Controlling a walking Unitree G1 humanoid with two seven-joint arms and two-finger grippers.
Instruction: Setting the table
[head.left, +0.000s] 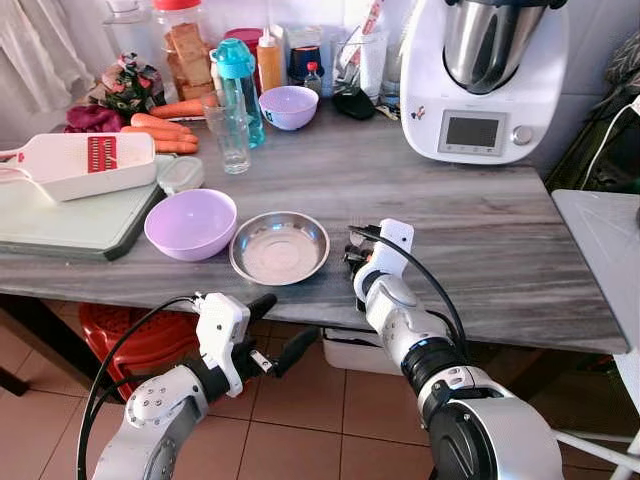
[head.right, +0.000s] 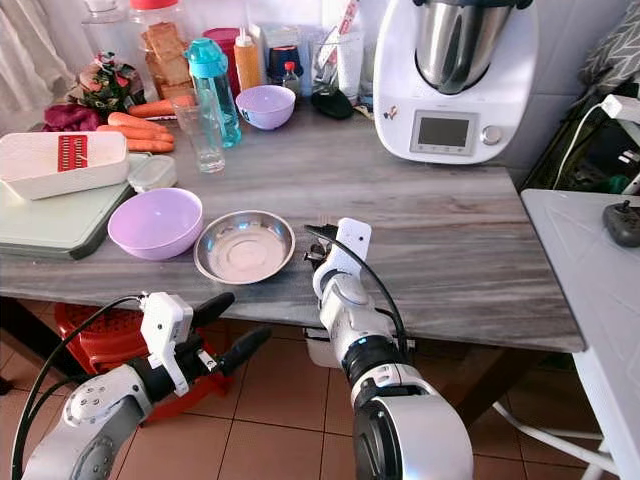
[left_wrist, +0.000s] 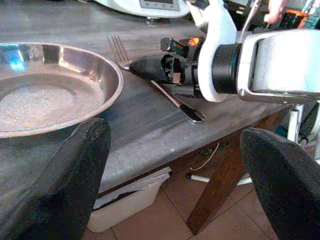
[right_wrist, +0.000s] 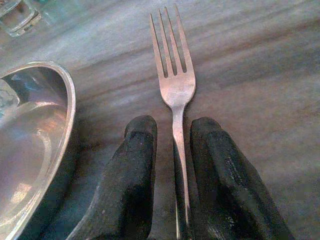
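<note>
Grey wooden table (head.left: 470, 235), left to right: left claw (head.left: 272, 332) open and idle just off the front edge, steel plate (head.left: 279, 247) just left of the right claw (right_wrist: 172, 145), which straddles the fork (right_wrist: 172, 87) handle, grip uncertain; a drag could knock the plate; handle end hidden.

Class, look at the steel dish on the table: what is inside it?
The steel dish holds nothing visible; its bare bottom shows. The fork lies beside it on the table, between the right gripper fingers.
</note>
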